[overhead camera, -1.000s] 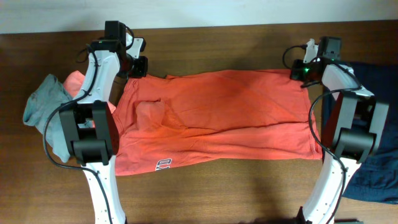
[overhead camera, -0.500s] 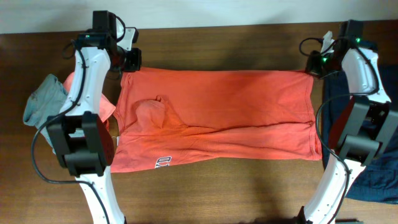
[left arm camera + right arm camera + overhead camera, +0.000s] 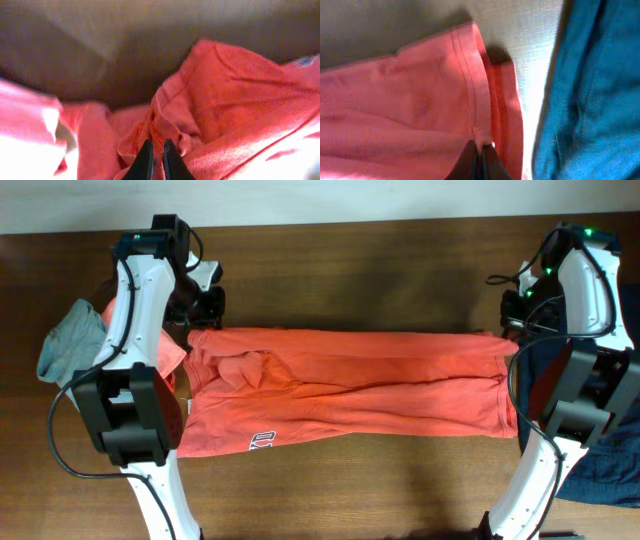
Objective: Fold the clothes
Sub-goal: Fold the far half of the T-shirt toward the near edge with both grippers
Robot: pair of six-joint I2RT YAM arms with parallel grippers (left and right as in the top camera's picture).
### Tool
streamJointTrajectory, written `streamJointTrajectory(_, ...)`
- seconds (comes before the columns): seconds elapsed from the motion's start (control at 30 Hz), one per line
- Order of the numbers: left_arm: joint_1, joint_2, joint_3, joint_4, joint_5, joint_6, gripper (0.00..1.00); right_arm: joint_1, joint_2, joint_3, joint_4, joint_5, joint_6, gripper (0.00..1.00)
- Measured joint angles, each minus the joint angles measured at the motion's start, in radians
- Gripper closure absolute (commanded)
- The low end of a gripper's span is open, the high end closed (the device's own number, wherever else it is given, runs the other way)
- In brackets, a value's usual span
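— Left gripper (image 3: 156, 146), what is it doing?
— Its jaws are pinched tight on a bunched edge of the coral-orange T-shirt (image 3: 350, 385), at the far left corner.
— And the right gripper (image 3: 480, 146)?
— Clamped on the hem at the far right corner, beside the navy piece (image 3: 590, 90). The shirt lies across the table (image 3: 350, 255), its far edge taut between both grips.

the t-shirt (image 3: 340, 385) is coral-orange, with small white lettering (image 3: 262, 444) by one hem. the garment (image 3: 68, 345) at the left edge is grey-teal; the cloth (image 3: 615, 470) at the right edge is dark blue. the table (image 3: 350, 260) is brown wood grain. the left arm (image 3: 136, 290) and right arm (image 3: 585, 280) are white with black joints.
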Motion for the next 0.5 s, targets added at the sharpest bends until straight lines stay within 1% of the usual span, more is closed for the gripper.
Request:
streamJointTrajectory(0.23,0.0,0.0,-0.003,-0.1,-0.011,0.0,1.0,0.0,0.0,0.0,-0.076,0.027,-0.013,0.95)
streamJointTrajectory(0.5,0.0,0.0,-0.116,-0.179,-0.015,-0.012,1.0,0.0,-0.002,-0.022,-0.12,0.031,-0.013,0.95)
